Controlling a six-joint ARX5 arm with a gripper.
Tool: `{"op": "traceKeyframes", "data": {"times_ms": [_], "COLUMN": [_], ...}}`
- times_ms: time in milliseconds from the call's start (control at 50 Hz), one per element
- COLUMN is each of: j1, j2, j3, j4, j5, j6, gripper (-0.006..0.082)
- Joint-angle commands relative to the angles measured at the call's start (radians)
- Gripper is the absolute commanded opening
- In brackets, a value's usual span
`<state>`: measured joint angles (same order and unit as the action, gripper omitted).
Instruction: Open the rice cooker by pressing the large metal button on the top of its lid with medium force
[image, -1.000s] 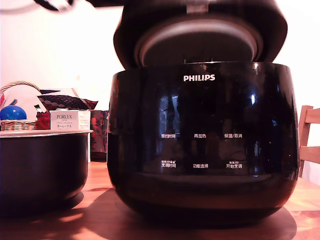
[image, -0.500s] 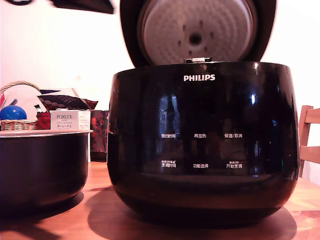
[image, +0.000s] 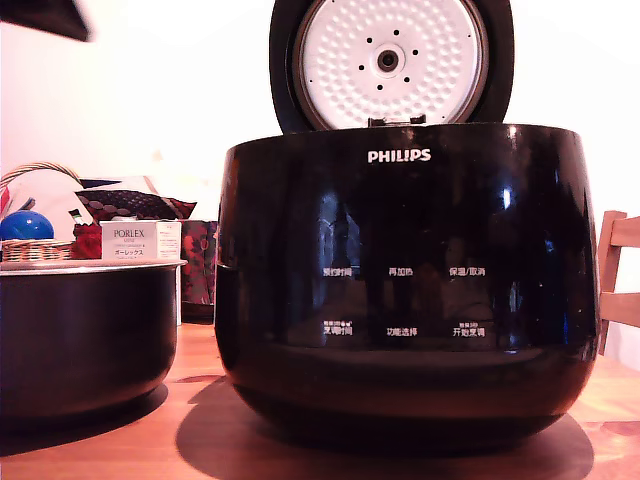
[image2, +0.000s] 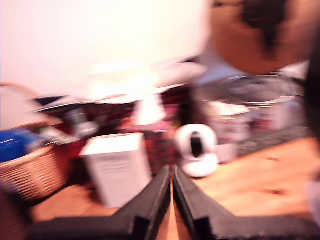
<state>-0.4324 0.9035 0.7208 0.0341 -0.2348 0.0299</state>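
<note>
**Lid up, arm off the cooker — check latch release, no further press needed**

The large glossy black rounded rice cooker sits on the wooden table, filling the centre of the exterior view. Its wide glossy black lid stands upright behind the body, the round white dimpled inner plate facing the camera. Judgement: the press has done its job; the task looks essentially complete.

Doing this step well now means clearing away without clipping the raised lid, and not pushing on it again. The metal button is hidden behind the open lid.

Arm pose: in the exterior view only a dark blurred shape at the upper left corner, probably part of the arm, well apart from the cooker. The wrist view is motion-blurred. The black gripper points out over the table toward a white box and a wicker basket; its jaws are nearly together, a thin slit between them, holding nothing.
</note>
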Motion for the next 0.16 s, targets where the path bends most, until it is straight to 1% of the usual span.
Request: {"op": "traceKeyframes", "data": {"times_ms": [0, 140], "j1": [0.022, 0.052], "j2": [-0.016, -0.029], "j3": [-0.027, -0.027], "j4": [0.003, -0.001], "j5": [0.016, 0.037], "j6": [0.004, -0.003], "gripper": [-0.0024, -0.0024]}}
